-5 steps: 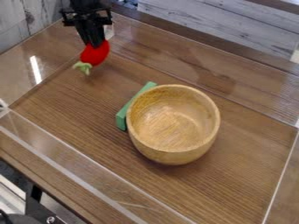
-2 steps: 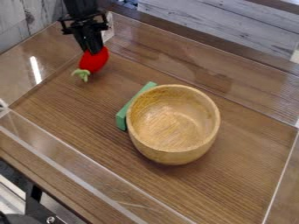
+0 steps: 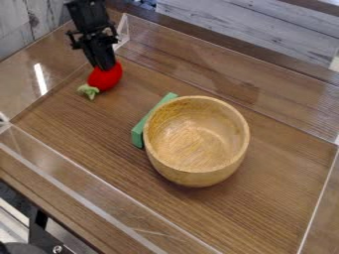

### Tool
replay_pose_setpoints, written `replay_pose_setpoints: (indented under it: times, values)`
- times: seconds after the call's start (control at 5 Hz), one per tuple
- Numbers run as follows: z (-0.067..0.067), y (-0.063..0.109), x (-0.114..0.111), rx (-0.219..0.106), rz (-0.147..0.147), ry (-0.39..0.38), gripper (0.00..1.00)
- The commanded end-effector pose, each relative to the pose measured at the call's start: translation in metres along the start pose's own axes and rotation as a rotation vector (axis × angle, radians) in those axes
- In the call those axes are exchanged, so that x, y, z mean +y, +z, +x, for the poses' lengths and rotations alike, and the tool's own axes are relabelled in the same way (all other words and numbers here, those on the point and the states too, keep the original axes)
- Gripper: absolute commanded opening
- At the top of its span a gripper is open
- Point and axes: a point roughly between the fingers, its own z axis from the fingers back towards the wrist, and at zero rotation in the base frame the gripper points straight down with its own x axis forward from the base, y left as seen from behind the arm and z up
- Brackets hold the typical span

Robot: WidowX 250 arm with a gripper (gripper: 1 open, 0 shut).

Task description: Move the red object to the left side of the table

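Note:
The red object (image 3: 106, 77), a small round bright-red toy fruit with a green leafy stub pointing down-left, sits low over the table (image 3: 79, 139) at its far left. My gripper (image 3: 99, 63) comes down from above and is shut on the top of the red object. I cannot tell whether the fruit's underside touches the wood or hangs just above it.
A wooden bowl (image 3: 199, 171) stands in the middle of the table. A flat green block (image 3: 149, 123) lies tucked against the bowl's left side. Low clear acrylic walls (image 3: 30, 62) border the tabletop on the left and along the front.
My gripper has moved left and down with the red object in it. The fruit now sits lower and nearer the table. The bowl and green block have not moved.

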Motion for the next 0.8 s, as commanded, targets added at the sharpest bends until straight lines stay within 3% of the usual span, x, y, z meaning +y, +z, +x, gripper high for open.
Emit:
replay_pose_setpoints:
  times: [0.0,0.2,0.4,0.6]
  values:
    - [-0.008,0.013,-0.013,-0.028,0.002,-0.02,0.0]
    - [-0.016,0.011,-0.026,-0.022,-0.016,-0.026,0.0]
    - [-0.016,0.011,-0.025,-0.013,-0.032,-0.047,0.0]
    - [-0.022,0.016,-0.024,-0.03,-0.04,-0.009,1.0]
